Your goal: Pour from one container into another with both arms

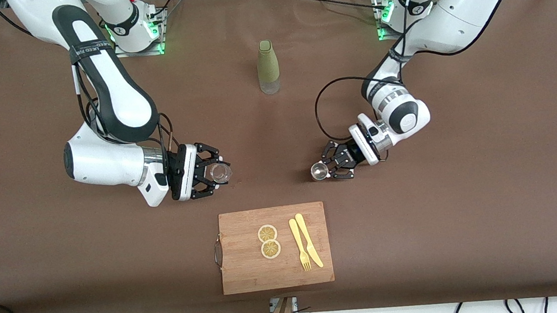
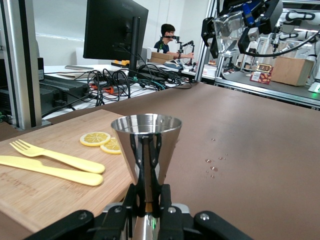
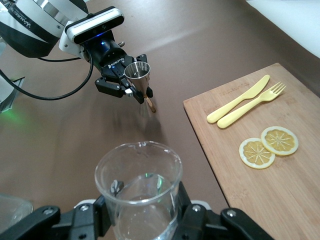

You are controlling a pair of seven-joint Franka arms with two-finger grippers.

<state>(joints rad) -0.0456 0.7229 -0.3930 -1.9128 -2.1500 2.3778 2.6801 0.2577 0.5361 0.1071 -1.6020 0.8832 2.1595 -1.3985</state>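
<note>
Currently both arms are raised over the brown table, each carrying a vessel. Right gripper is clamped on a clear glass beaker, upright, a little liquid inside, over the open cloth toward the right arm's end. Left gripper is closed on a steel jigger, held by its narrow waist, mouth up (a few droplets on the cloth near it). Between the two vessels lies bare table. Cutting board lies nearer the front camera than both, carrying lemon slices, a fork and a knife. Green bottle stands upright farther from the camera, well apart.
</note>
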